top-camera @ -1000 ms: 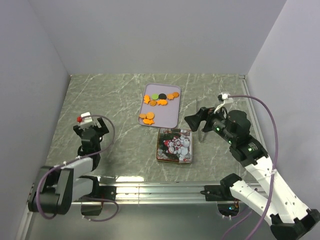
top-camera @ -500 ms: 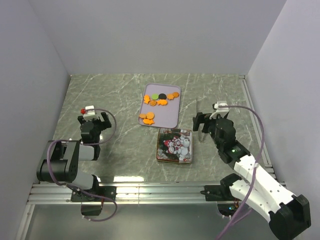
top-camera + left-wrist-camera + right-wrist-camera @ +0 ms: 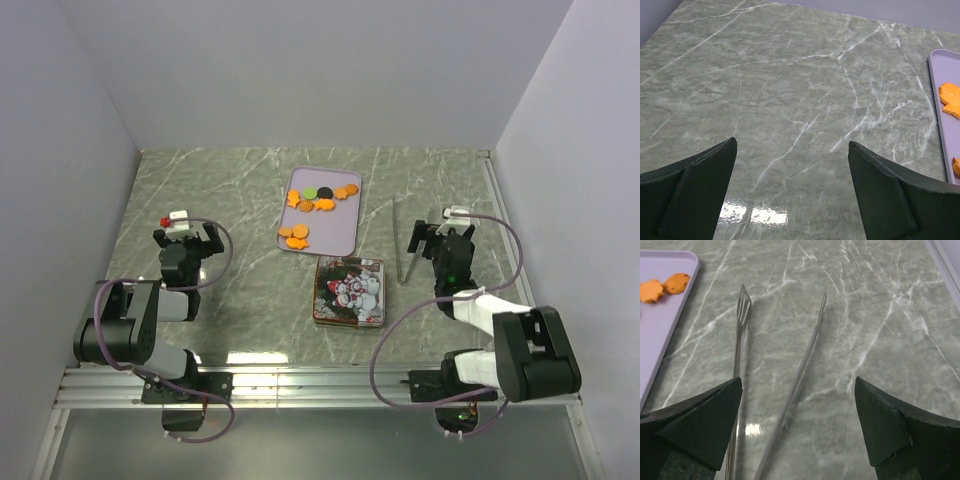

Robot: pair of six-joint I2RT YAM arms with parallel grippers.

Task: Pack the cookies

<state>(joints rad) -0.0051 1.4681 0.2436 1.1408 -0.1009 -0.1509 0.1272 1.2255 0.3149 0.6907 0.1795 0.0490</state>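
Since the cookies sit loose on the lavender tray and the tin just in front looks closed, nothing's packed yet. Tongs lie flat right of the tray, framed by the right gripper, spread wide, probably lined up for a pick. Left gripper is also spread, empty, well clear.
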